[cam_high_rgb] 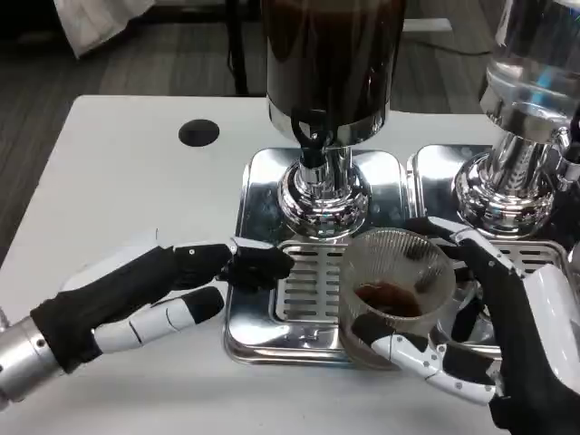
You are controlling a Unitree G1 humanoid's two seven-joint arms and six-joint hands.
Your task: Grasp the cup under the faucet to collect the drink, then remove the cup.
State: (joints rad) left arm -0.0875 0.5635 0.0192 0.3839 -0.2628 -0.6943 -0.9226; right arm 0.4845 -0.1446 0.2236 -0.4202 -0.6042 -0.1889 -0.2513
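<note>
Cup, ribbed, clear, holding dark drink, above drip tray; right hand grips it; left hand empty, fingers spread.

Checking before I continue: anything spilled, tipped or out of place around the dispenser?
Nothing stands out. The cup is upright above the drip tray, held by the right robot hand, with dark drink inside. No spill shows on the tray or table.

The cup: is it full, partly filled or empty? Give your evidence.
Partly filled. The cup stands upright in the right hand, and dark drink covers only its bottom.
</note>
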